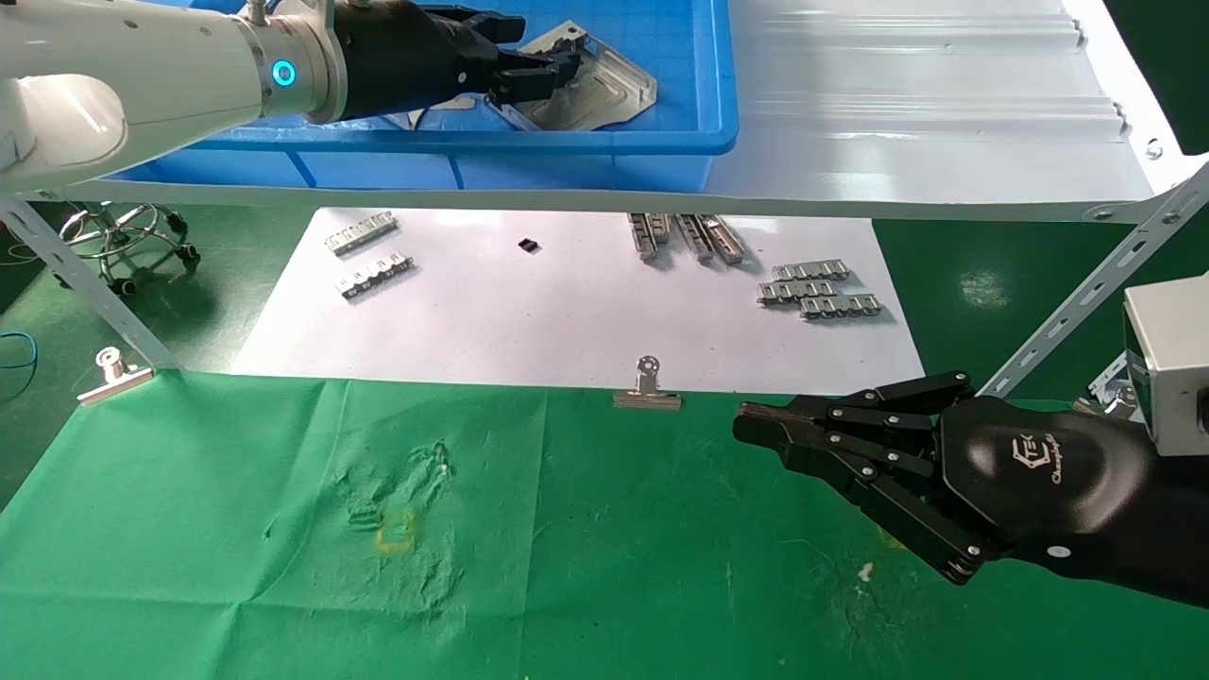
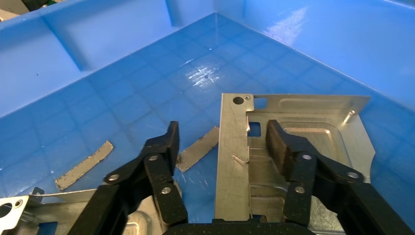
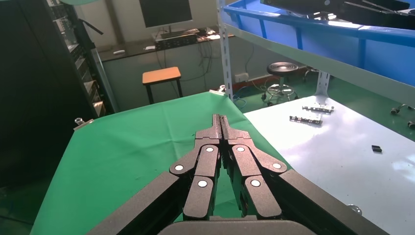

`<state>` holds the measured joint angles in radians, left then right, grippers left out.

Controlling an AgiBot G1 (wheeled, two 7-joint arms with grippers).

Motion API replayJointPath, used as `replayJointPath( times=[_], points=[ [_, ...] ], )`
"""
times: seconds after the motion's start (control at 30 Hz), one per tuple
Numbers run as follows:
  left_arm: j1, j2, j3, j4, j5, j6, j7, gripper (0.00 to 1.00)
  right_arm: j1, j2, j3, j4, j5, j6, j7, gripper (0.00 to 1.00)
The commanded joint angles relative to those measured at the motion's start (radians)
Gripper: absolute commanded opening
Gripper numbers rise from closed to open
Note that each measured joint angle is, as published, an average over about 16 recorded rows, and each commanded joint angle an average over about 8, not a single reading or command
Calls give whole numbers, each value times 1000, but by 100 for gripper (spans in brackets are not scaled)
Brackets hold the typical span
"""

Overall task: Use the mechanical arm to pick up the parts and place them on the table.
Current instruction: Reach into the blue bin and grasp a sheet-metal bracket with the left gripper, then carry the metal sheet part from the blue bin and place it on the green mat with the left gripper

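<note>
The left gripper (image 1: 529, 71) reaches into the blue plastic bin (image 1: 718, 104) on the white metal shelf (image 1: 926, 123), over a silver stamped plate (image 1: 604, 80) that lies on the bin floor. The head view shows only that the black fingers are on top of this plate. The left wrist view gives more: the fingers (image 2: 161, 156) are spread wide, one finger is above the plate (image 2: 293, 142) and the other is beside its long raised edge, over the blue floor. Nothing is clamped between them. This view also shows a second plate (image 2: 19, 210) at the edge of the picture (only a corner with holes is visible) and two thin grey strips (image 2: 198, 149) lying flat on the bin floor.

The right gripper (image 1: 756, 430) hangs over the green cloth table (image 1: 236, 529), near the binder clip (image 1: 647, 389) at the border of the white paper sheet (image 1: 529, 321). In the right wrist view its fingers (image 3: 208, 161) are pressed together with the tips touching, and they hold nothing. Small silver toothed strips (image 1: 817, 288) lie on the paper.
</note>
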<state>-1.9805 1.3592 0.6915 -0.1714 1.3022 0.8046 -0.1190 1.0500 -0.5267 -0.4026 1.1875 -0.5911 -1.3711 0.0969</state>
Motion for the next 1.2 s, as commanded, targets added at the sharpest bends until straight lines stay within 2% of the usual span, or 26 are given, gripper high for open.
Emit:
replayJointPath(
  times=[0.03,0.77,1.03,1.2],
  points=[
    [0,0,7,-2,-3,-2,-4,0,0,0,0,0,0,0,0,0],
    [-18,-5,50,2,-55,-6,5,0,0,0,0,0,0,0,0,0],
    [-45,-16,34,19,-104,12,11,0,0,0,0,0,0,0,0,0],
    [-68,-42,11,34,-144,74,30,0,0,0,0,0,0,0,0,0]
  ],
)
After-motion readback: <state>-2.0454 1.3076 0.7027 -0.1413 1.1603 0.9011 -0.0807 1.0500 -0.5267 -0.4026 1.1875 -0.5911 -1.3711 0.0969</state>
